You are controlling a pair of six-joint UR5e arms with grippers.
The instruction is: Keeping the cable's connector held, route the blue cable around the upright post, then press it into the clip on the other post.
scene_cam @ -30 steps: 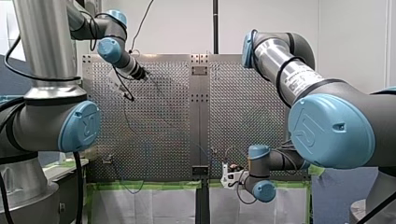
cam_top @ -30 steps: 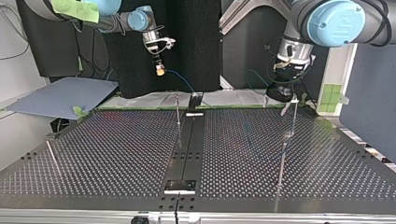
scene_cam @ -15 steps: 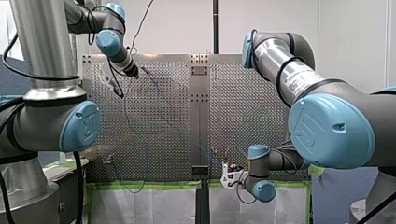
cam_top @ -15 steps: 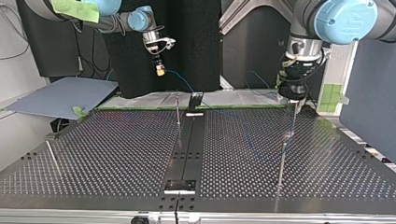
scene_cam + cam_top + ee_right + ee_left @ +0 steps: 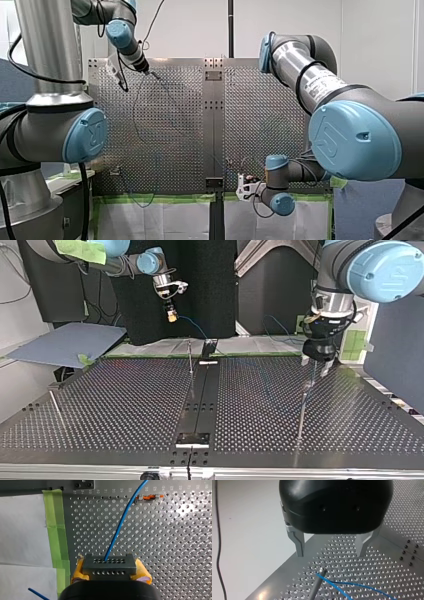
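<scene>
R gripper (image 5: 110, 570) was clamped, yellow pads on the dark connector (image 5: 109, 565), prob. to keep that end fixed while the blue cable (image 5: 120, 527) ran out over the bench (image 5: 175, 555), passing just beside the orange clip (image 5: 148, 497). L gripper (image 5: 330, 553) hung just above the post (image 5: 316, 586) near the bench edge, metal fingers (image 5: 297, 541) apart, holding nothing. The cable bent against the post's tip, below and between the fingers, clear of both. Prob. the post alone carried the bend.
</scene>
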